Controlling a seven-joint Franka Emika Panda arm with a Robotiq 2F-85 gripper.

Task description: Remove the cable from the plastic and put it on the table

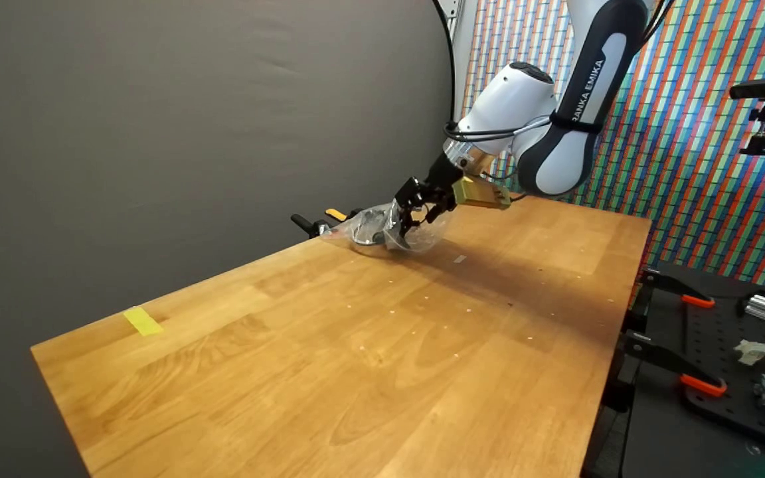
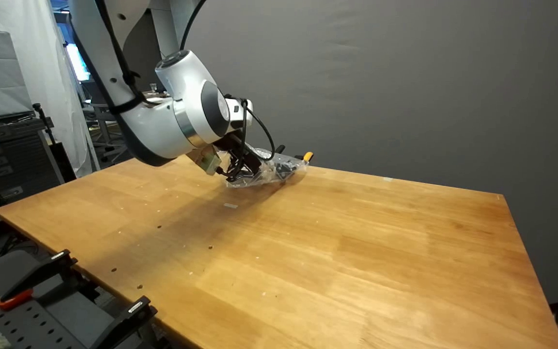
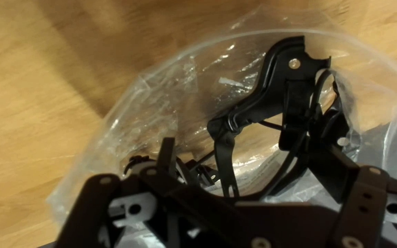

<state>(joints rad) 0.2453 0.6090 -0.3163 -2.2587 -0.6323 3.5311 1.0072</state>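
Note:
A clear plastic bag (image 3: 140,113) lies at the far edge of the wooden table (image 1: 356,372). It also shows in both exterior views (image 1: 369,226) (image 2: 264,178). Black looped cable (image 3: 278,179) with black metal brackets (image 3: 271,93) is in the bag's area in the wrist view. My gripper (image 3: 253,155) is low over the bag, fingers spread to either side of the cable and brackets. In both exterior views the gripper (image 1: 417,226) (image 2: 245,170) is tilted down among the plastic. I cannot tell whether the fingertips touch the cable. The lower cable is hidden behind the gripper.
Clamps with a yellow-tipped handle (image 1: 336,214) stand at the table's far edge beside the bag. Yellow tape (image 1: 143,320) is stuck near a corner. A side bench with orange-tipped clamps (image 1: 701,385) stands by the near edge.

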